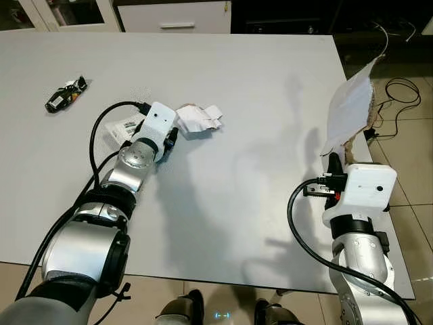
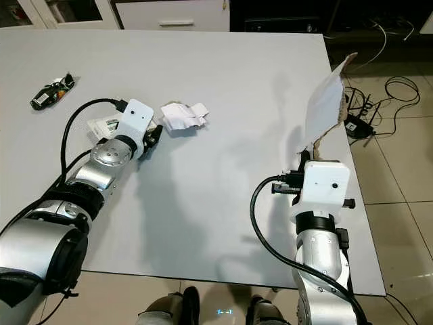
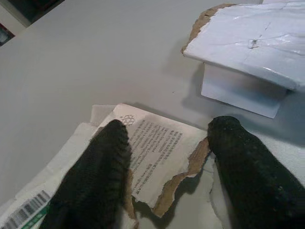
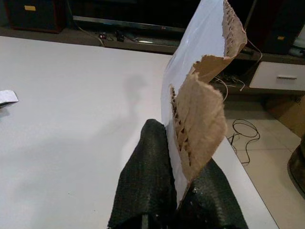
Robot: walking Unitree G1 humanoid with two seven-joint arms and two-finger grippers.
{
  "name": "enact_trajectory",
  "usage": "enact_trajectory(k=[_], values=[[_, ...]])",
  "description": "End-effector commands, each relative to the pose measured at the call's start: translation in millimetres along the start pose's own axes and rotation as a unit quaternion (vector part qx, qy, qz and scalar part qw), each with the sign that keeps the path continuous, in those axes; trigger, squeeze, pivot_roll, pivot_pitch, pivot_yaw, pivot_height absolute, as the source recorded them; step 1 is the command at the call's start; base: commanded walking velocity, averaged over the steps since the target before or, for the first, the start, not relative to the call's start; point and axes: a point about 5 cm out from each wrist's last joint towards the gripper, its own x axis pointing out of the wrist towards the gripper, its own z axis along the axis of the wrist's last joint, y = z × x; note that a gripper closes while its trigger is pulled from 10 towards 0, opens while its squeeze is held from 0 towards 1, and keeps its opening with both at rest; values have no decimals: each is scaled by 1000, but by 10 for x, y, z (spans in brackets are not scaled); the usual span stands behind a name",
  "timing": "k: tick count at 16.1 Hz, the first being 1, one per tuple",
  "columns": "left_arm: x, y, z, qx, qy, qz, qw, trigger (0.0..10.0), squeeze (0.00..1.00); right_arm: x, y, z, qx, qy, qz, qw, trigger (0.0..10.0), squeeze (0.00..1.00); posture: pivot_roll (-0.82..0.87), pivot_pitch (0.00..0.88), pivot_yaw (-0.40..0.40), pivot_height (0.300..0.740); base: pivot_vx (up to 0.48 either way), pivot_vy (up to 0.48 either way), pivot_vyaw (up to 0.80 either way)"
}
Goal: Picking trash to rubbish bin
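Note:
My right gripper (image 1: 333, 170) is shut on a torn white cardboard sheet (image 1: 348, 108) and holds it upright above the table's right edge. In the right wrist view the brown torn edge of that cardboard sheet (image 4: 202, 119) stands between the fingers (image 4: 152, 157). My left gripper (image 1: 172, 139) lies low on the white table (image 1: 257, 88), open. Its fingertips straddle a torn printed paper scrap (image 3: 159, 152). Just beyond it lies a crumpled white cardboard piece (image 1: 199, 120). Part of the torn printed scrap (image 1: 124, 128) lies under the left arm. A black wrapper (image 1: 64, 96) rests at the table's far left.
Cables (image 1: 400, 88) and a small device lie on the tiled floor to the right of the table. White cabinet drawers (image 1: 177, 17) stand behind the far edge. The robot's feet (image 1: 186, 310) show below the near table edge.

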Motion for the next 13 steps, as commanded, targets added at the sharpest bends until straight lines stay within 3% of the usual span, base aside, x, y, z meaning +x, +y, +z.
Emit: enact_trajectory(k=[1,13], values=[[-124,-252,-571,2,119,-57,991,0,0,-16,-22,29,-4,-3,-6,1000,10000,0,-7,234,45,740,0,0,0],[-121,-252,-550,-21,104,-48,993,0,0,11,1,29,-5,-5,2,1000,10000,0,1,223,43,740,0,0,0]])
